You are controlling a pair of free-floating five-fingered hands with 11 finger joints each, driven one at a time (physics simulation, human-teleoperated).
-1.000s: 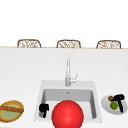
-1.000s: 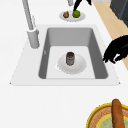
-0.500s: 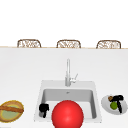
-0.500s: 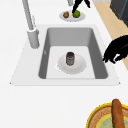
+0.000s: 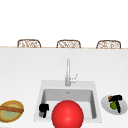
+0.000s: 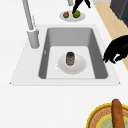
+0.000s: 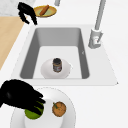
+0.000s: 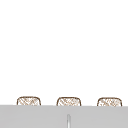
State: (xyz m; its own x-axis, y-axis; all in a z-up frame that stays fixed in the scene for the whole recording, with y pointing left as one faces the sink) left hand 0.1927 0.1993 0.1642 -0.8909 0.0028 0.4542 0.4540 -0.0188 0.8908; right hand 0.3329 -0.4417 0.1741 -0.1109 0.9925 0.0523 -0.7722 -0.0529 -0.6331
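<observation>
Right side view: right robot hand (image 7: 21, 96) curls over the green fruit (image 7: 35, 111) on the white plate (image 7: 67, 117), beside the sink (image 7: 25, 62). Fruit likely light, firm, smooth; grip its sides. Left robot hand (image 5: 43, 109) hovers half-curled, holding nothing.

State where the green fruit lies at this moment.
The green fruit lies on the white plate right of the sink, beside the orange fruit, under the right hand.

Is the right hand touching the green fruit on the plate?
Touching: in the right side view the right hand has fingers curled over the green fruit with no gap.
</observation>
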